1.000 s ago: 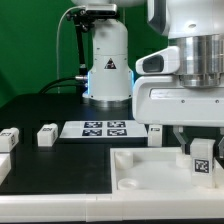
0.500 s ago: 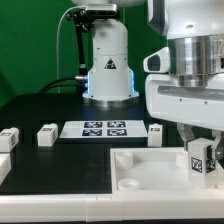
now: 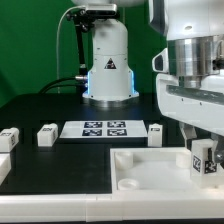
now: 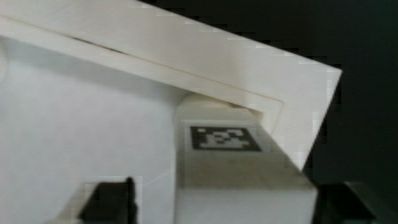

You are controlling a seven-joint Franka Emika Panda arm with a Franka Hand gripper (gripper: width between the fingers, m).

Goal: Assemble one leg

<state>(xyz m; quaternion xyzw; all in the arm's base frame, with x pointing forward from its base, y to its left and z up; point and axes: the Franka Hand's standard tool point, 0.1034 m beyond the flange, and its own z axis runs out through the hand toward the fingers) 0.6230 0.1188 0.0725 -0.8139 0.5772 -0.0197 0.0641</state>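
Note:
My gripper (image 3: 203, 147) is at the exterior view's right, opening around a leg (image 3: 203, 160), a small white post with a black-and-white tag on its face. The leg stands upright on the near right corner of the large white tray-like piece (image 3: 150, 172). In the wrist view the leg (image 4: 228, 150) lies between the two dark fingers of the gripper (image 4: 228, 205). Its far end reaches the corner of the tray-like piece (image 4: 89, 120).
Three more legs stand on the black table: two at the exterior view's left (image 3: 9, 138) (image 3: 46, 134) and one by the tray's back edge (image 3: 155, 133). The marker board (image 3: 98, 128) lies between them. The robot base (image 3: 108, 70) stands behind.
The gripper has turned in place, turning the leg with it. Nothing else has moved.

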